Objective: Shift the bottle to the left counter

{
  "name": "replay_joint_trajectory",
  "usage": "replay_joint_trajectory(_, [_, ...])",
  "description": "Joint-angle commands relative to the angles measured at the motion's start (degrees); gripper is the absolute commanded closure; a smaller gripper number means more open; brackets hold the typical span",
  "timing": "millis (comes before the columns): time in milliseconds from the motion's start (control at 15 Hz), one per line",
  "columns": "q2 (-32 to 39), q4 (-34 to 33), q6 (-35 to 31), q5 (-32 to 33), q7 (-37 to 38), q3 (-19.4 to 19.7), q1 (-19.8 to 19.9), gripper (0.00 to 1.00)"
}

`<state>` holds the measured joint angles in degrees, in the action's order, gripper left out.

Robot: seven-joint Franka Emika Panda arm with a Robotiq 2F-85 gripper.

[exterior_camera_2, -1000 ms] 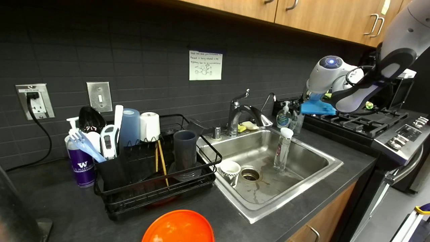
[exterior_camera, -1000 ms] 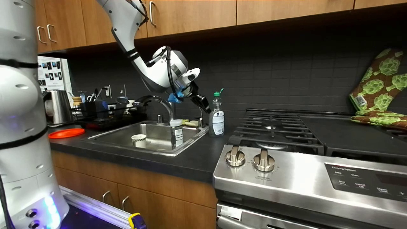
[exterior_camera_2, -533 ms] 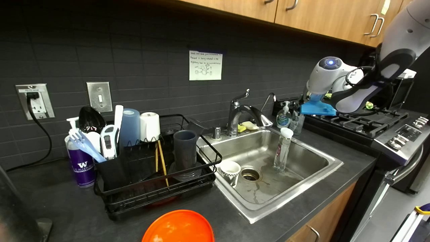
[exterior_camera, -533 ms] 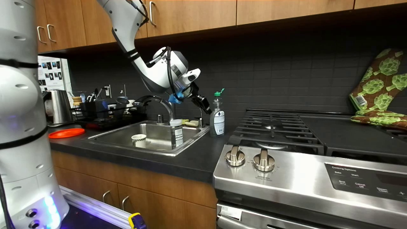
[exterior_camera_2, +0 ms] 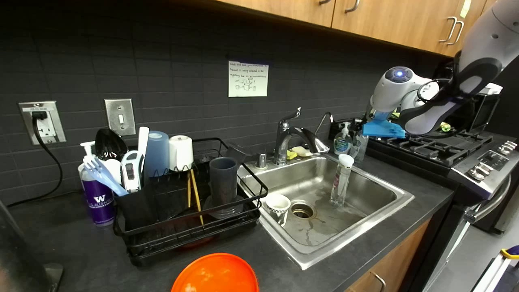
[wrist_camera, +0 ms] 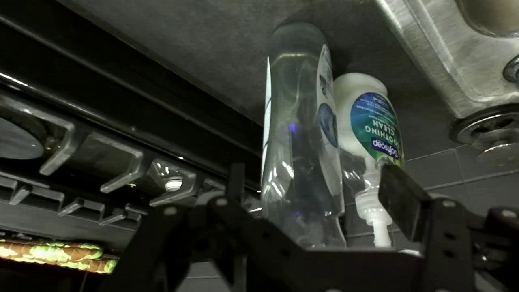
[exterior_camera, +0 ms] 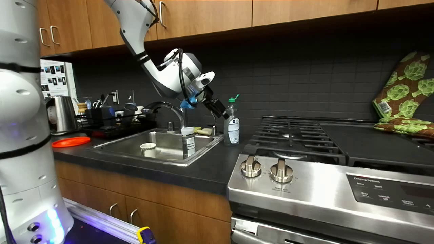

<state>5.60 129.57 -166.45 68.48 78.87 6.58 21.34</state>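
Observation:
The bottle (exterior_camera: 232, 131) is clear, with a white label and a green cap, and stands upright between sink and stove. In the wrist view the bottle (wrist_camera: 300, 121) rises between my spread fingers (wrist_camera: 405, 202), its neck and cap hidden by the gripper body. My gripper (exterior_camera: 226, 114) slants down to the bottle's shoulder, its jaws apart and holding nothing; whether it touches the bottle I cannot tell. Arm and blue wrap partly cover the bottle (exterior_camera_2: 360, 149) in an exterior view. The left counter (exterior_camera_2: 87, 259) is dark and lies beyond the sink, beside the dish rack.
A soap pump bottle (wrist_camera: 367, 117) stands close beside the bottle. The sink (exterior_camera_2: 389, 198) holds a white-capped bottle (exterior_camera_2: 341, 178) and a cup (exterior_camera_2: 278, 205). A faucet (exterior_camera_2: 296, 138), black dish rack (exterior_camera_2: 194, 221), orange-red plate (exterior_camera_2: 217, 273) and stove grates (exterior_camera: 288, 135) lie around.
My gripper has opened, and its tips have edged slightly right, nearer the bottle's shoulder. The bottle has stayed almost in the same place.

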Motion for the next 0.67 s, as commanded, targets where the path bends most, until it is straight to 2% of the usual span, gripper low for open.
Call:
replay_joint_trajectory(0, [0.3,-1.73,0.68,2.21,2.74,0.26,-0.27,0.0])
replay_joint_trajectory(600, [3.15,-5.54,1.89,1.94,2.79,0.26,-0.36,0.0])
